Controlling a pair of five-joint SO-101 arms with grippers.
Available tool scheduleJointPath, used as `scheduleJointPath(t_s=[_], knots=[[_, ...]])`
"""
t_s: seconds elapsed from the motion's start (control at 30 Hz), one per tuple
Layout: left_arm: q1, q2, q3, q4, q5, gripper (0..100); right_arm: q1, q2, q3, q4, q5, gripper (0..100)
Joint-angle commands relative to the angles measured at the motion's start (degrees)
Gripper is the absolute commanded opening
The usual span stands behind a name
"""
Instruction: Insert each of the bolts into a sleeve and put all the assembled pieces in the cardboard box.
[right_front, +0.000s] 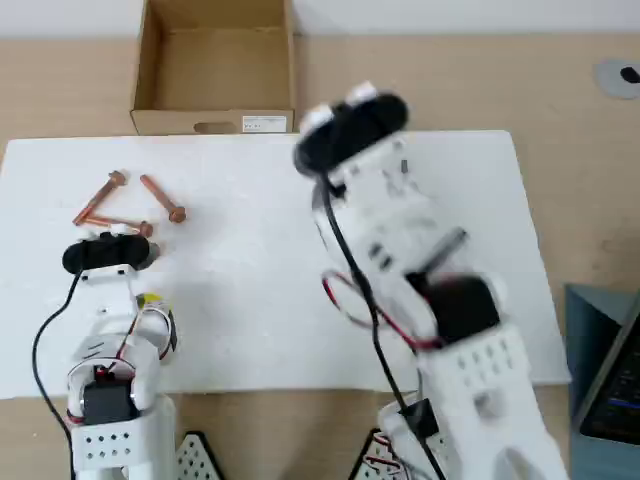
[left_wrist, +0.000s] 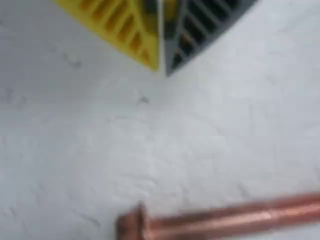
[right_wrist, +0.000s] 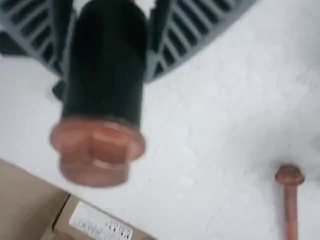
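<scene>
Right wrist view: my right pincer (right_wrist: 105, 55) is clamping a black sleeve (right_wrist: 102, 70) between its grey ribbed fingers (right_wrist: 200, 30). A copper bolt head (right_wrist: 97, 150), six-sided, is poking out of the sleeve's end. This assembled piece is hanging over the white mat (right_wrist: 225, 110), just beside a corner of the cardboard box (right_wrist: 30, 210).

High view: my right arm is stretching toward the open box at the mat's far edge. Three loose bolts (right_front: 163, 198) are lying clustered near my other arm.

Left wrist view: my left pincer (left_wrist: 161, 67) is pressing its yellow and grey tips together, gripping nothing, and one loose bolt is lying on the mat close by.

I am judging the held piece to be rigid and weighty for its size. I am also guessing that the smooth metal bolt could slide out of the sleeve if tipped, so gripping across the sleeve's middle is looking like the safest hold.
</scene>
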Motion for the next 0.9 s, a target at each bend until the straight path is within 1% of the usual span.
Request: scheduleJointPath(t_s=[0.0,0.2,0.37,0.67,0.87], knots=[[-0.97,-0.40,-0.09,-1.05,-0.35,0,0.75,9.01,-8.48,-8.00,0.62,0.9],[-0.97,-0.40,-0.09,-1.05,-0.35,0,0.75,26.51,-18.59,-18.73,5.98,0.9],[-0.97,-0.40,-0.09,-1.05,-0.35,0,0.75,41.10,-29.14,-23.30,11.25,0.9],[-0.97,-0.40,-0.09,-1.05,-0.35,0,0.66,65.80,-51.38,-25.14,18.37,0.9],[-0.97,-0.40,-0.09,-1.05,-0.35,0,0.75,81.54,-67.47,-25.14,26.64,0.9]])
